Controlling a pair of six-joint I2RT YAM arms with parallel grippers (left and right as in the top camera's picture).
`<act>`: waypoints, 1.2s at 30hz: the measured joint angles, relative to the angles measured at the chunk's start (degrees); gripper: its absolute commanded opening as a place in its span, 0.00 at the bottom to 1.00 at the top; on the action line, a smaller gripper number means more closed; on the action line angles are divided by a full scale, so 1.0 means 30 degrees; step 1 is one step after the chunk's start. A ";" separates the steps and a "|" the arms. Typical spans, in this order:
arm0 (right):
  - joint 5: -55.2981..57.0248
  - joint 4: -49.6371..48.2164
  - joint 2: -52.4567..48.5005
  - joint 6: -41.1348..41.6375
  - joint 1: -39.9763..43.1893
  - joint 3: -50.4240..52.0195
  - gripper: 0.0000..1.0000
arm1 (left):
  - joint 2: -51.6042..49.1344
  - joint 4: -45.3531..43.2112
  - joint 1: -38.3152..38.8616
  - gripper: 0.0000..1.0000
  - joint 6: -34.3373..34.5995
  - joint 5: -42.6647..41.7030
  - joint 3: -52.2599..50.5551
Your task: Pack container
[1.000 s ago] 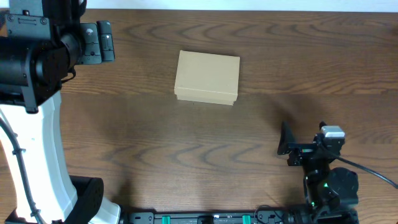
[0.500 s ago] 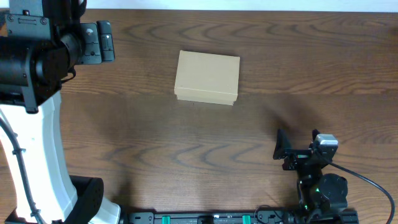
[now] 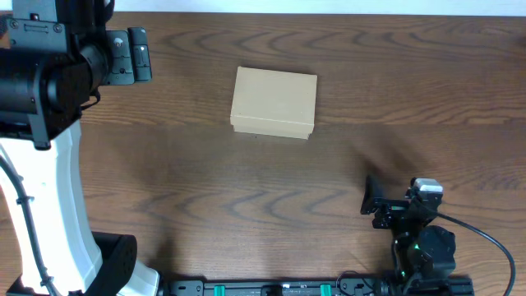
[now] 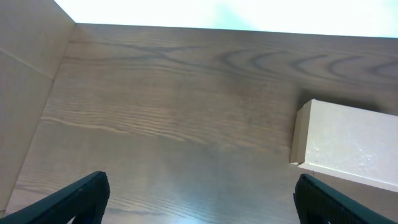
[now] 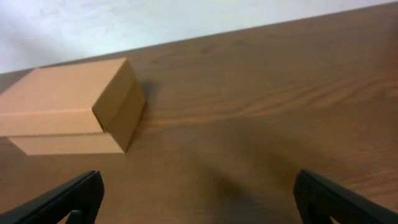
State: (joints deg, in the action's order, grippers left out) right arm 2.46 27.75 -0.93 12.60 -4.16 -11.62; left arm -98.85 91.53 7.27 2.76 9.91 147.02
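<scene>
The container [image 3: 274, 102] is a plain brown cardboard box with its lid shut, at the table's middle back. It also shows at the right of the left wrist view [image 4: 348, 146] and at the left of the right wrist view [image 5: 68, 106]. My left gripper [image 3: 136, 54] is raised at the far left, well apart from the box; its fingers [image 4: 199, 196] are spread wide and empty. My right gripper [image 3: 375, 202] is near the front right, well short of the box; its fingers [image 5: 199, 193] are spread wide and empty.
The dark wood table [image 3: 205, 181] ends at a white strip along the back edge [image 3: 329, 6]. The left arm's white column [image 3: 45, 205] stands at the front left. The right arm's base [image 3: 427, 255] sits at the front edge.
My right arm has lowered its gripper a little toward the table. The box and the left arm have not moved.
</scene>
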 measured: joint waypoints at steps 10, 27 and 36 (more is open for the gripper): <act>0.0029 0.0262 0.0000 0.0007 0.0058 0.1049 0.99 | 0.0000 0.0000 0.0000 0.95 0.0000 0.0000 0.0000; 0.0335 0.0255 0.0000 0.0000 0.0058 0.1173 0.99 | 0.0000 0.0000 0.0000 0.96 0.0000 0.0000 0.0000; 0.0335 0.0255 0.0000 0.0000 0.0058 0.1173 0.99 | 0.0000 0.0000 0.0000 0.96 0.0000 0.0000 0.0000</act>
State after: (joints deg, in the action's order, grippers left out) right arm 3.46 28.51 -0.93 12.60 -3.99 -8.10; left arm -98.85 91.53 7.27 2.76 9.91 147.02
